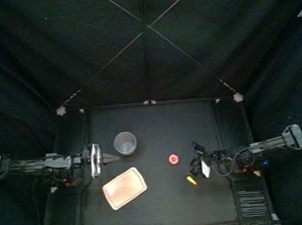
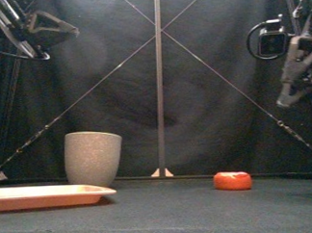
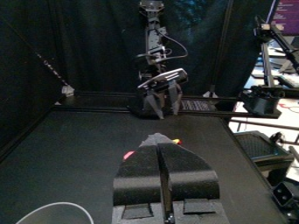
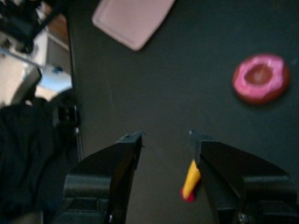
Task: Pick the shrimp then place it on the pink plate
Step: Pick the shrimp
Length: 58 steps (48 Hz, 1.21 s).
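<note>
My right fingers (image 4: 228,162) hang parted and empty over the tabletop (image 4: 152,87), the small orange-and-yellow shrimp (image 4: 191,181) lying between them, just beside one tip; it looks light, hard and slick, so I would pinch across its thicker middle.

Shrimp and pink plate, apart on the tabletop

We see the shrimp (image 1: 192,179) as a small, slim toy, orange running into yellow, lying flat on the tabletop (image 1: 156,134) right of the middle and toward the front. The pink plate (image 1: 126,188) is a flat, shallow rectangular tray with rounded corners and a low rim. We find it resting level at the front left, turned askew to the table's edges, well clear of the shrimp.
</note>
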Each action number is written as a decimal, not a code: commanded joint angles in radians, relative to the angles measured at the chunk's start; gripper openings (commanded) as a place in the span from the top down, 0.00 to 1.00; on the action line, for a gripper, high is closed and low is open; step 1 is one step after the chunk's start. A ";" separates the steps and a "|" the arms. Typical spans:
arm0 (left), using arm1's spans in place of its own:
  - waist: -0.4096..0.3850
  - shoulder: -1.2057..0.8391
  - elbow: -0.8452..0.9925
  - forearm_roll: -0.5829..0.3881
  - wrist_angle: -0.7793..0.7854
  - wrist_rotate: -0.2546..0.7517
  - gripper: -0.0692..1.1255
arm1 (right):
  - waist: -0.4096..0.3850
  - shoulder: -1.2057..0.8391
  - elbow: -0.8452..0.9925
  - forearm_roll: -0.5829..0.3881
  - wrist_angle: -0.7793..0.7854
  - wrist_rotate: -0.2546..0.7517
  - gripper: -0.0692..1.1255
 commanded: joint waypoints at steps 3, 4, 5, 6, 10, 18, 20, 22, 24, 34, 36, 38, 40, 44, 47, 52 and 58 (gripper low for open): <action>0.017 0.003 -0.023 -0.002 -0.008 0.000 0.91 | 0.005 -0.008 -0.038 0.072 0.232 0.002 0.24; 0.020 0.005 -0.023 -0.002 -0.008 0.000 0.91 | 0.000 -0.009 -0.044 0.087 0.261 0.000 0.24; 0.021 0.005 -0.025 -0.002 -0.009 0.000 0.91 | -0.005 -0.009 -0.051 0.100 0.290 0.000 0.24; 0.023 0.005 -0.025 -0.002 -0.011 0.000 0.91 | -0.015 -0.009 -0.057 0.114 0.314 0.000 0.24; 0.028 0.003 -0.023 -0.002 -0.017 0.000 0.91 | -0.055 -0.012 -0.084 0.155 0.397 0.002 0.24; 0.040 0.005 -0.018 -0.002 -0.017 0.002 0.91 | -0.041 0.012 -0.080 0.156 0.430 0.035 0.24; 0.044 0.005 -0.018 -0.002 -0.017 0.002 0.91 | -0.038 0.026 -0.075 0.138 0.436 0.060 0.24; 0.046 0.005 -0.018 -0.002 -0.017 0.002 0.91 | -0.034 0.043 -0.075 0.112 0.453 0.087 0.24; 0.048 0.005 -0.017 -0.002 -0.014 0.002 0.91 | -0.029 0.058 -0.080 0.078 0.477 0.117 0.24; 0.055 0.005 -0.015 -0.002 -0.012 0.002 0.91 | -0.017 0.095 -0.160 -0.152 0.629 0.310 0.24; 0.057 0.005 -0.014 -0.002 -0.012 0.000 0.91 | 0.000 0.095 -0.172 -0.193 0.629 0.359 0.24; 0.058 0.005 -0.011 -0.002 -0.012 0.000 0.91 | 0.029 0.100 -0.186 -0.241 0.627 0.408 0.24; 0.058 0.005 -0.008 -0.002 -0.012 0.000 0.91 | 0.058 0.104 -0.193 -0.287 0.627 0.462 0.24; 0.061 0.005 -0.003 -0.002 -0.012 0.000 0.91 | 0.121 0.123 -0.199 -0.374 0.626 0.577 0.24; 0.064 0.003 -0.002 -0.002 -0.012 0.000 0.91 | 0.170 0.146 -0.198 -0.448 0.626 0.675 0.24; 0.069 0.005 -0.002 -0.002 -0.012 0.002 0.91 | 0.225 0.183 -0.196 -0.545 0.607 0.813 0.24; 0.071 0.003 -0.002 -0.002 -0.012 0.002 0.91 | 0.278 0.227 -0.196 -0.650 0.532 0.957 0.24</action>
